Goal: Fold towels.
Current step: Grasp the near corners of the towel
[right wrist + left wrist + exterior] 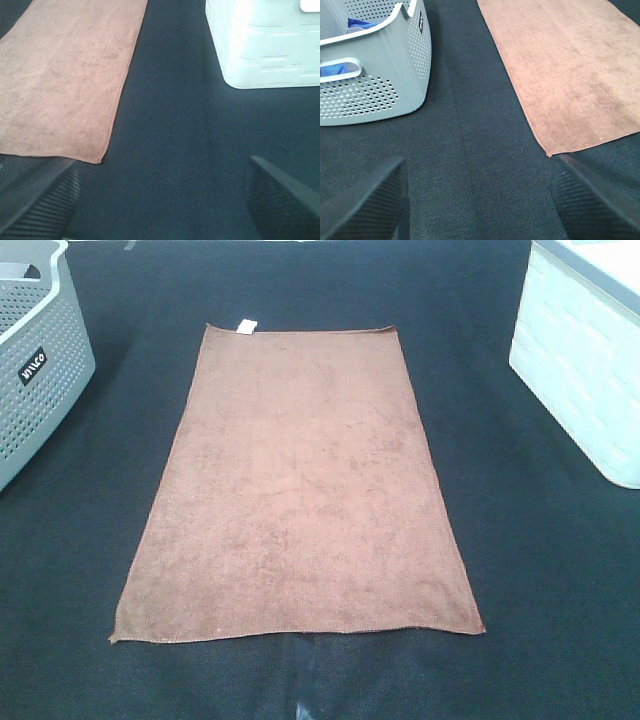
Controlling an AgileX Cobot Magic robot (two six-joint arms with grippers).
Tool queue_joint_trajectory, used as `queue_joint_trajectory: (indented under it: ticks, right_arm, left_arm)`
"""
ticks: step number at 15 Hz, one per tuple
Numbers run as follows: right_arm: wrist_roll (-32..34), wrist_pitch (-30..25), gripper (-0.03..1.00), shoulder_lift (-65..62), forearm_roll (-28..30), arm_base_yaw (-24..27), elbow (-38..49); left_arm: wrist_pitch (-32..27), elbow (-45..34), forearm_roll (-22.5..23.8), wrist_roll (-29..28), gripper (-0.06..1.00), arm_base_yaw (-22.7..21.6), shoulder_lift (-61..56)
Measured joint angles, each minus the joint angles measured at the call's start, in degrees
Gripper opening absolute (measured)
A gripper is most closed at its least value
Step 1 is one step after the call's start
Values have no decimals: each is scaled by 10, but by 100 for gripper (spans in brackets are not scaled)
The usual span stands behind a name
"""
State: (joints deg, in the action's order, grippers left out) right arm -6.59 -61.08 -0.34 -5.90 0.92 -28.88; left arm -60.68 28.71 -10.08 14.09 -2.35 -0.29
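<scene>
A dark woven tabletop (560,570) carries the brown rectangular terry towel (300,490), flat at centre, with a grey perforated plastic basket (40,360) at ten o'clock and a white plastic bin (585,370) at two. The left gripper (477,175) and right gripper (162,167) hang wide open and empty. It seems best to pinch the seven and five o'clock corners evenly, then carry them toward twelve.

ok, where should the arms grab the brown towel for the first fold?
Probably the two near corners: left gripper on the near-left corner, right gripper on the near-right corner, each coming in low from the near side. The towel lies flat and fully spread, long axis running away, so only edges and corners offer a pinch.
</scene>
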Motion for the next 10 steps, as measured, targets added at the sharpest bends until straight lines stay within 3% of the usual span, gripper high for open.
queue_joint_trajectory:
  ticks: [3,6,7,9,10]
  right_arm:
    - [4,1,83,0,0,0,0]
    - [56,23,82,4,23,0,-6]
    - [56,23,82,4,23,0,-6]
    - [73,43,81,42,33,0,-11]
    - [75,52,81,87,26,0,-13]
  left_arm:
    - [3,0,0,-18,75,0,0]
    - [85,4,1,-96,75,0,15]
    - [85,4,1,-96,75,0,15]
    - [195,-10,-26,-141,75,0,79]
    - [222,-10,-50,-141,75,0,119]
